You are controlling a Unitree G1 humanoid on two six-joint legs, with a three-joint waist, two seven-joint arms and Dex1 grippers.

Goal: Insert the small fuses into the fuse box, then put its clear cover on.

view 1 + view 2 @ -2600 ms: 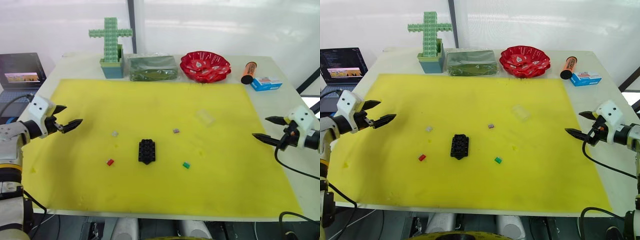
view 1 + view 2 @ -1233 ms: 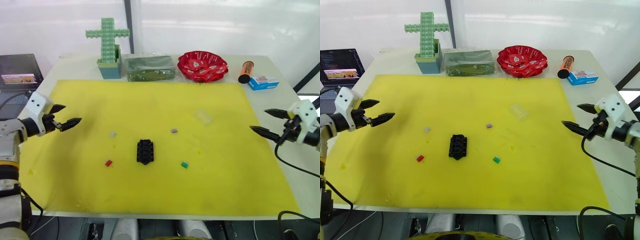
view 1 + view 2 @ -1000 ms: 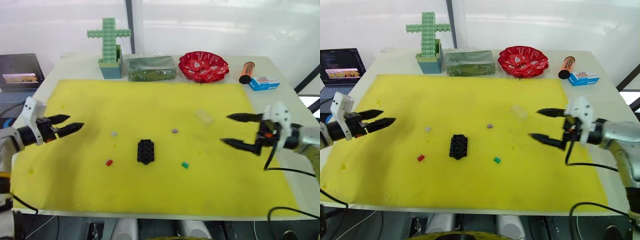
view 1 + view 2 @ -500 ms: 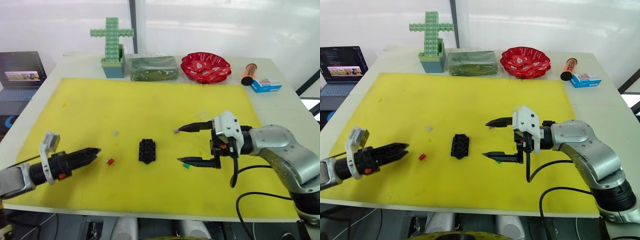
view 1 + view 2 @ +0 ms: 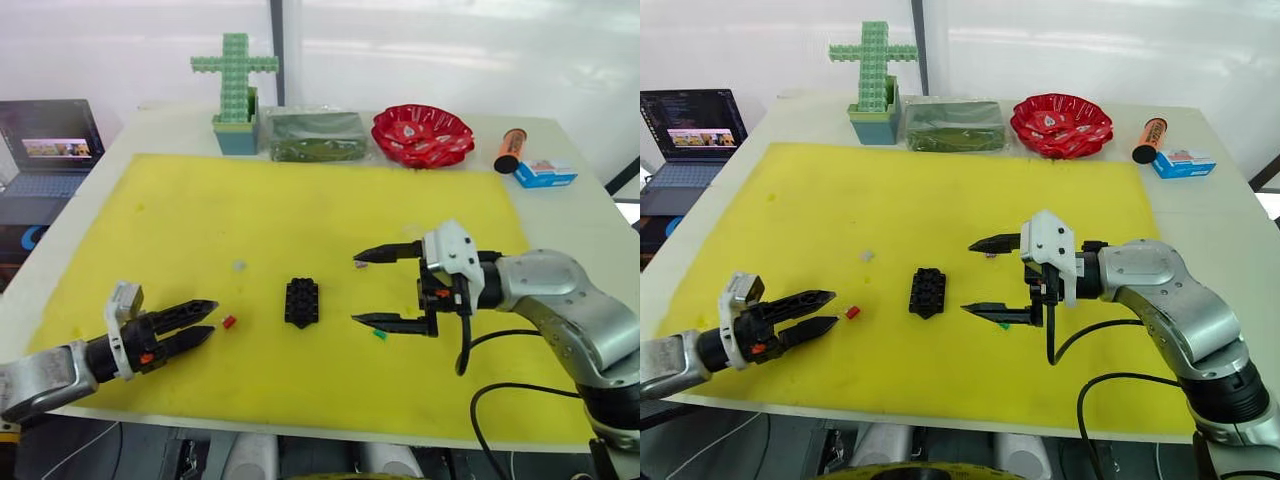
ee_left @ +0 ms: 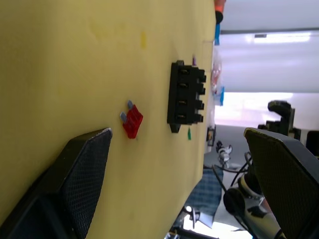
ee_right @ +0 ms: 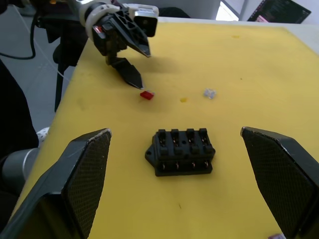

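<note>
Now the left gripper (image 5: 810,312), fingers fully spread, is pointing at the red fuse (image 5: 852,312), just left of the fuse box (image 5: 927,291); probably it should straddle squarely before pinching. The right gripper (image 5: 982,277) is hanging wide-spread right of the box.

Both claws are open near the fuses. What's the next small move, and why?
Probably ease the left claw forward and close on the red fuse. It lies loose on the yellow mat just ahead of the open fingertips, and the fuse box slots look empty.
</note>
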